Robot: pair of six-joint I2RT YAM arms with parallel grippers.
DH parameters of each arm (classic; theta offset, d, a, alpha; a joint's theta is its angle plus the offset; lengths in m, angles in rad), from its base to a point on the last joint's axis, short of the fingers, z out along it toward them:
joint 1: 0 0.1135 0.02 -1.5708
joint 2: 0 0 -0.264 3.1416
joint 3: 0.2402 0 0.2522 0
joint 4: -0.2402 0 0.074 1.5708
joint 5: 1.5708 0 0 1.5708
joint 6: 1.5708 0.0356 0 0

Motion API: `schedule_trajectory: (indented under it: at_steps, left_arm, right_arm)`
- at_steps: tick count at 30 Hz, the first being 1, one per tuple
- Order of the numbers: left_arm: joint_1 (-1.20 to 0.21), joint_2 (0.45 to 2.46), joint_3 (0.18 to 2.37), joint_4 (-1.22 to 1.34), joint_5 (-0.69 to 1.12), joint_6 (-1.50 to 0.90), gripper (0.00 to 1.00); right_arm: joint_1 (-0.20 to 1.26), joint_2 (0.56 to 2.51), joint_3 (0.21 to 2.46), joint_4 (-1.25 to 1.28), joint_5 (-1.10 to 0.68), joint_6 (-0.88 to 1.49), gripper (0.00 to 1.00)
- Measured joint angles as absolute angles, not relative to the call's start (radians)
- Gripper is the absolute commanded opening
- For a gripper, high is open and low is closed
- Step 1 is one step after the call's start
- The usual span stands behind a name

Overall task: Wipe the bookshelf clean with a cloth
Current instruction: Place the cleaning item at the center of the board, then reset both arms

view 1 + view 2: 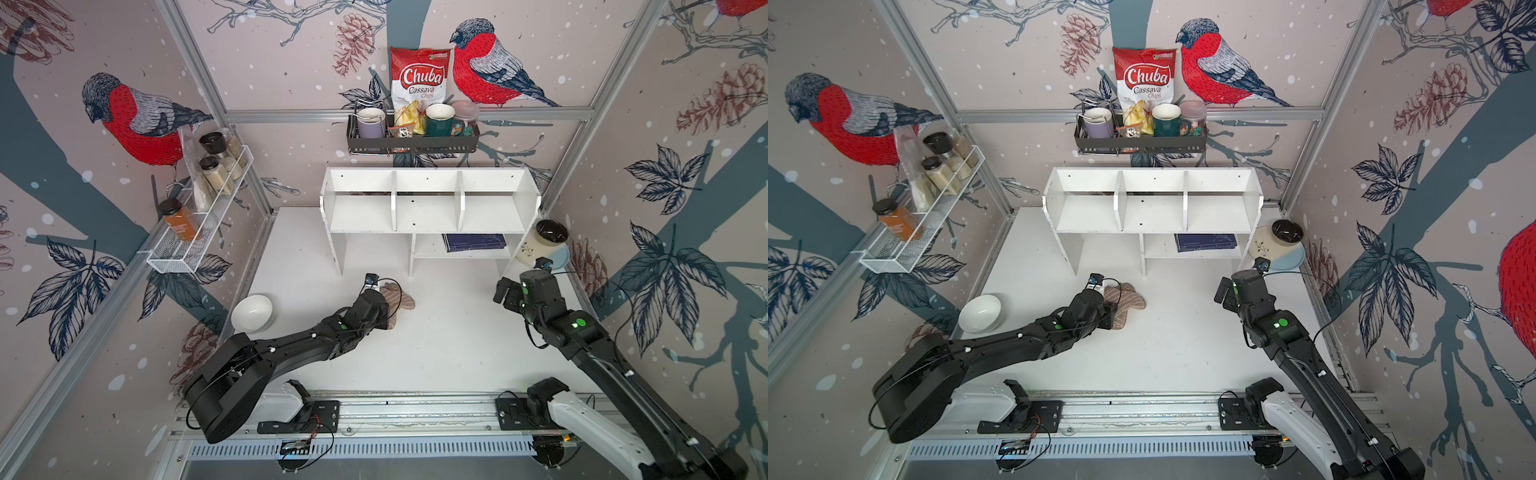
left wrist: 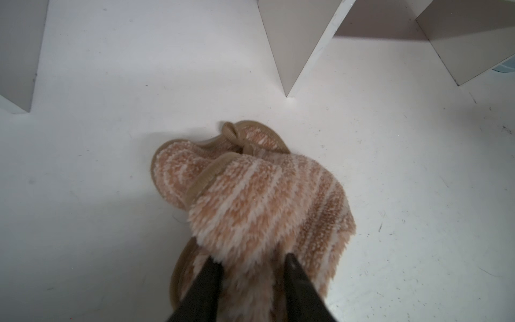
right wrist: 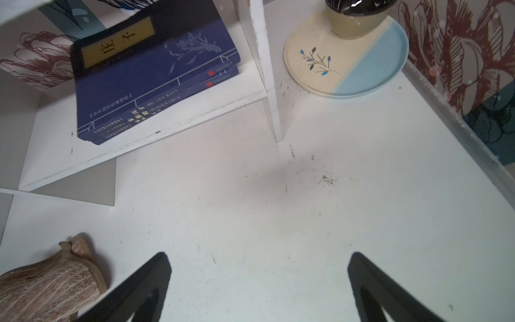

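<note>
Left wrist view: the cloth (image 2: 267, 200) lies bunched on the white table (image 1: 436, 332), left of the middle and well short of the far edge, where the bookshelf (image 1: 361, 214) stands. My left claw (image 2: 249, 258) is down on the near end of the cloth with its jaws partly apart, straddling a fluffy fold; they look loose rather than pinching. I judge that the step in hand is letting go of the cloth. I should open further and leave the cloth lying on the table. Then I should lift clear and draw back without the cloth. My right claw (image 3: 259, 255) hangs wide and empty near the right edge.
</note>
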State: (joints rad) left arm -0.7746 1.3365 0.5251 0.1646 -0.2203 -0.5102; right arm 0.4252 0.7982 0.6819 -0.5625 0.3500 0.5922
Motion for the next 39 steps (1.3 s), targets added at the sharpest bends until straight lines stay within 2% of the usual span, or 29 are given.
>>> schedule_trajectory:
  at_steps: [7, 13, 16, 20, 24, 27, 33, 37, 39]
  left_arm:
    - [-0.775, 1.174, 0.637, 0.064, -0.321, -0.465, 0.98]
    - [-0.770, 0.930, 0.749, -0.075, -0.636, -0.365, 0.98]
    - [-0.739, 0.866, 0.723, -0.006, -0.825, -0.268, 0.97]
    - [-0.573, 0.883, 0.598, 0.172, -0.950, -0.101, 0.96]
    - [-0.319, 0.961, 0.555, 0.232, -0.969, -0.076, 0.96]
    - [-0.175, 1.105, 0.518, 0.276, -0.906, -0.137, 0.97]
    - [-0.143, 1.394, 0.450, 0.485, -0.739, -0.097, 0.96]
    - [-0.133, 1.451, 0.360, 0.709, -0.704, -0.077, 0.97]
    - [-0.133, 1.459, 0.342, 0.731, -0.657, -0.058, 0.97]
  right_arm:
    - [0.416, 0.742, 0.596, -0.436, 0.397, 0.632, 1.00]
    - [0.393, 0.619, 0.463, -0.255, 0.572, 0.599, 1.00]
    - [0.318, 0.609, 0.423, -0.177, 0.657, 0.572, 0.99]
    - [0.166, 0.702, 0.397, -0.086, 0.738, 0.570, 0.99]
    - [0.047, 0.855, 0.374, 0.000, 0.790, 0.546, 1.00]
    - [0.021, 1.004, 0.313, 0.179, 0.813, 0.479, 1.00]
    - [0.017, 1.277, 0.258, 0.604, 0.667, 0.343, 1.00]
    - [0.033, 1.446, 0.307, 0.776, 0.491, 0.244, 1.00]
    - [0.042, 1.499, 0.323, 0.855, 0.435, 0.209, 1.00]
